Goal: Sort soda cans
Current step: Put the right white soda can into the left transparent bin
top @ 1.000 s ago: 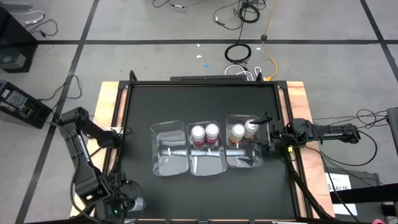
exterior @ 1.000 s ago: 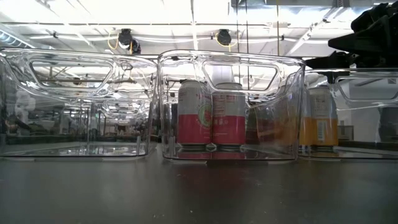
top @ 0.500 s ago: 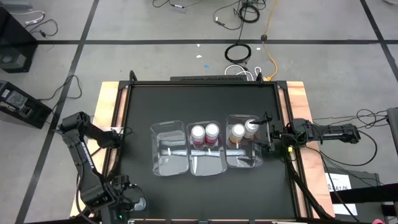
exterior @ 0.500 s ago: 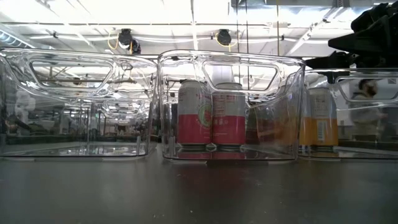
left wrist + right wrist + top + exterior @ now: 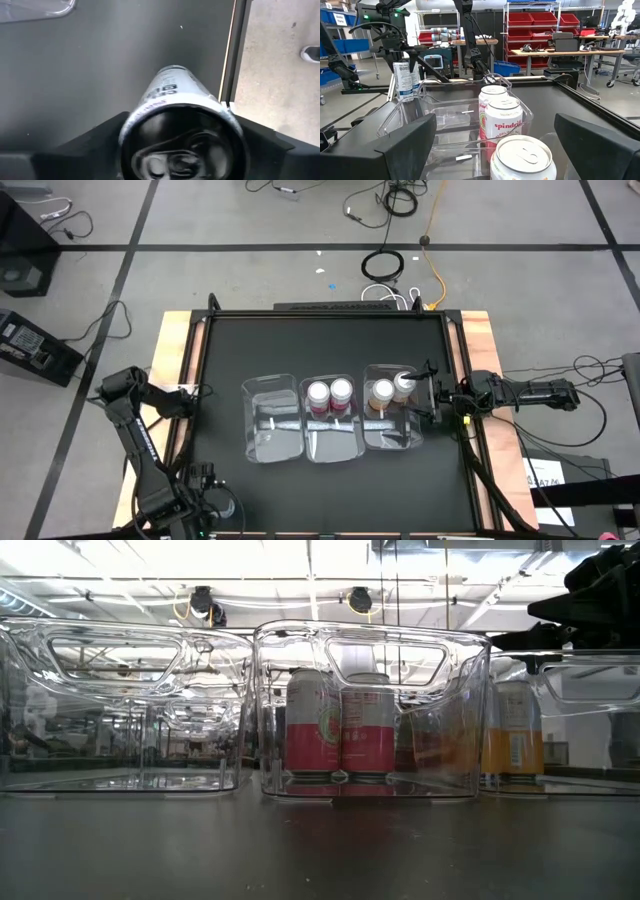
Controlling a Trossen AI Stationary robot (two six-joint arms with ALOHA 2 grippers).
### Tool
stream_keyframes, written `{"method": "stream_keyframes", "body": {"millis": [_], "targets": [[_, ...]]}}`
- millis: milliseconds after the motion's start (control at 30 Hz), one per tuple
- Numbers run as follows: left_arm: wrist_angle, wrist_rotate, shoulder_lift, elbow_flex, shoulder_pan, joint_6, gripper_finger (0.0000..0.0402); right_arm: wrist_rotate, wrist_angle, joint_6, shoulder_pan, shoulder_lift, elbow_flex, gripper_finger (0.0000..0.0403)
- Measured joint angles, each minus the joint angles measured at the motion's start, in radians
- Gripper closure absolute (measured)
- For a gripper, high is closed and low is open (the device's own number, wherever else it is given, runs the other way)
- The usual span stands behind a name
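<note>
Left hand (image 5: 215,508) gripping silver can (image 5: 182,132) at table's near-left corner, right hand (image 5: 428,393) open beside orange-can bin (image 5: 392,438)

The high view looks straight down on the whole table (image 5: 320,340). The low view looks level at table height, close to the three clear bins (image 5: 370,710), which both views share.

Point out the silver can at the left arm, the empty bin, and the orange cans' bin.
silver can (image 5: 175,95): left wrist view, on its printed side wall.
empty bin (image 5: 270,385): high view, on its far rim.
orange cans' bin (image 5: 392,442): high view, on its near wall.
</note>
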Motion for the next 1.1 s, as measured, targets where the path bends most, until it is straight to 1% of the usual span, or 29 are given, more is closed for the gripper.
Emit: {"method": "stream_keyframes", "body": {"millis": [100, 167, 367, 433, 633, 867, 967, 1100], "targets": [[-0.003, -0.006, 0.000, 0.000, 0.000, 0.000, 0.0123, 0.000, 0.000, 0.000, 0.000, 0.000, 0.000, 0.0005], [-0.003, -0.007, 0.000, 0.000, 0.000, 0.000, 0.0135, 0.000, 0.000, 0.000, 0.000, 0.000, 0.000, 0.0005], [-0.003, -0.008, -0.001, 0.000, 0.000, -0.006, 0.0135, 0.000, 0.000, 0.000, 0.000, 0.000, 0.000, 0.0005], [-0.006, -0.008, -0.004, 0.000, 0.000, -0.012, 0.0128, 0.000, 0.000, 0.000, 0.000, 0.000, 0.000, 0.0005], [-0.059, -0.014, -0.041, 0.029, 0.001, -0.052, 0.0119, 0.000, 0.000, 0.000, 0.000, 0.000, 0.000, 0.0005], [-0.180, -0.022, -0.112, 0.099, 0.028, -0.087, 0.0119, 0.000, 0.000, 0.000, 0.000, 0.000, 0.000, 0.0005], [-0.245, -0.022, -0.136, 0.137, 0.067, -0.087, 0.0124, 0.000, 0.000, 0.000, 0.000, 0.000, 0.000, 0.0005], [-0.377, -0.023, -0.159, 0.205, 0.136, -0.079, 0.0125, 0.000, 0.000, 0.000, 0.000, 0.000, 0.000, 0.0005]]}}
